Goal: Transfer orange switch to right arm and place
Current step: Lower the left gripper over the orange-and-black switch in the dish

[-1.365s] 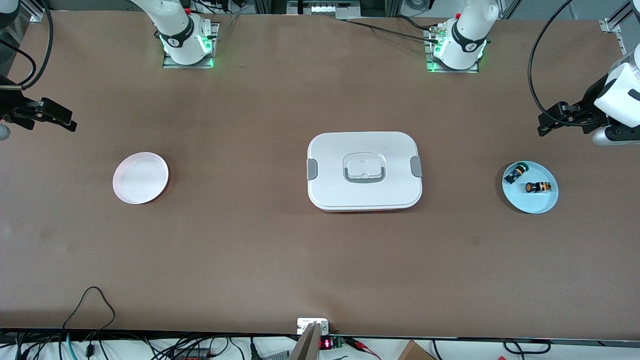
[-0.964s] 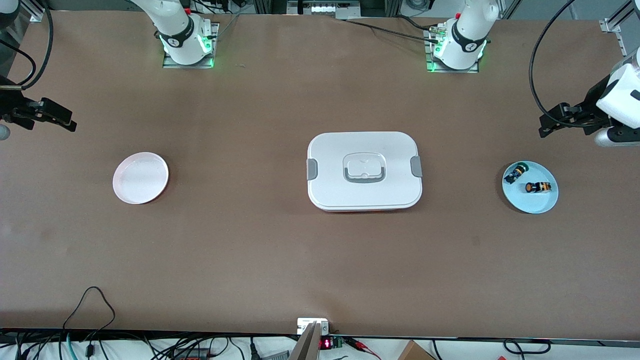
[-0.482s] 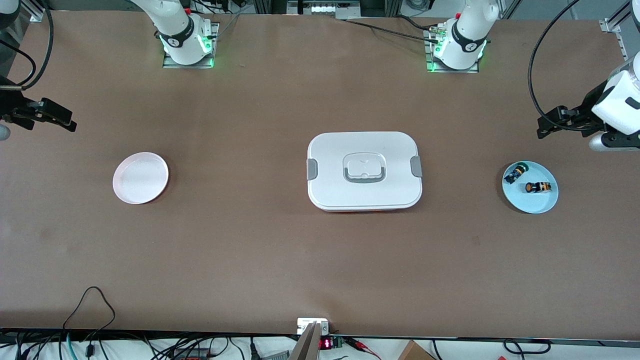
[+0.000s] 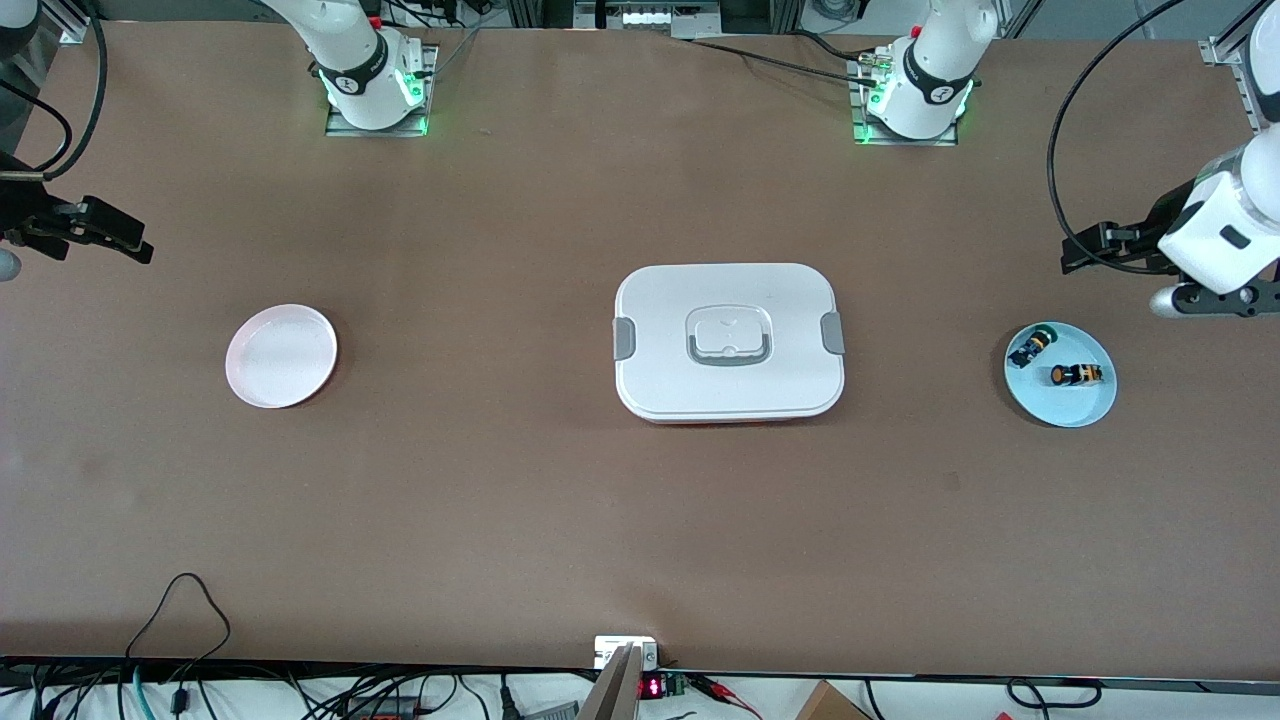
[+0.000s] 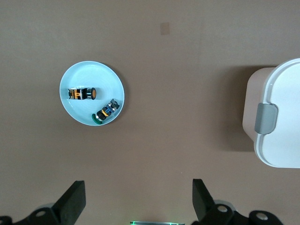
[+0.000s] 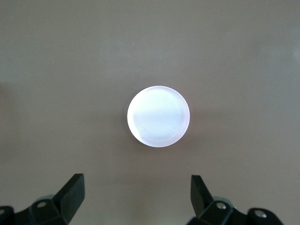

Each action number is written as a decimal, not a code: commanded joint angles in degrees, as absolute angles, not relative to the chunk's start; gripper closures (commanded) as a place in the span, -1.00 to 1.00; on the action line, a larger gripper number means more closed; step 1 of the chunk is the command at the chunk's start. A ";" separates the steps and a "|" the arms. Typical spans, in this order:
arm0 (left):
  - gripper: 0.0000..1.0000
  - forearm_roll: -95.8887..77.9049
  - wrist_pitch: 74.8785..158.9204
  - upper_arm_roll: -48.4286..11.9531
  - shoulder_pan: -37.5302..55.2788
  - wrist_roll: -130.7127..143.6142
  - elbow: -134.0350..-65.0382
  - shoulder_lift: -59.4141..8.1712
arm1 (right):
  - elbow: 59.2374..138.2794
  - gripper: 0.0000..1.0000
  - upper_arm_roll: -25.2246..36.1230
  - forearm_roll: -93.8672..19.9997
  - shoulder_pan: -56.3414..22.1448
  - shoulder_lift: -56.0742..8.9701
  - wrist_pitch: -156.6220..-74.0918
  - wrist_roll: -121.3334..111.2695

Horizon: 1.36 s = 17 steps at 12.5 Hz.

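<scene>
The orange switch (image 4: 1077,374) lay on its side on the light blue plate (image 4: 1085,411) at the left arm's end of the table, untouched. A green-capped switch (image 4: 1031,345) lay on the same plate just beside it, farther from the front camera, the two apart. The left gripper (image 4: 1082,253) hung in the air over bare table near the blue plate, on the side toward the robot bases; its fingers (image 5: 72,199) were spread wide with nothing between them, and the left wrist view looked down on the plate (image 5: 75,110), both switches (image 5: 82,93) (image 5: 107,111) and one end of the box (image 5: 276,122). The right gripper (image 4: 115,238) was up over the table at the right arm's end, waiting, jaws also spread and holding nothing (image 6: 70,192). The pink plate (image 4: 281,355) sat empty at that end, seen in the right wrist view (image 6: 158,116). A white lidded box (image 4: 728,341) with grey latches sat closed mid-table between the two plates, well apart from both.
</scene>
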State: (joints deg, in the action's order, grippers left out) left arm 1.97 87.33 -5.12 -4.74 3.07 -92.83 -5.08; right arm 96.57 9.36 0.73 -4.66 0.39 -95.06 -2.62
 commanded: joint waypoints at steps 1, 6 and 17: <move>-1.00 2.81 86.92 -4.84 -6.84 2.20 -91.76 -8.16 | 95.01 -1.00 9.58 1.23 -4.92 -0.09 -94.48 -3.16; -1.00 6.59 94.64 -4.66 -11.60 1.85 -92.02 -15.80 | 94.75 -1.00 9.58 1.14 -5.01 -0.09 -94.75 -3.08; -1.00 9.05 132.35 -4.75 -22.22 -11.32 -113.11 -24.07 | 94.13 -1.00 9.58 1.23 -5.01 0.27 -94.39 -3.16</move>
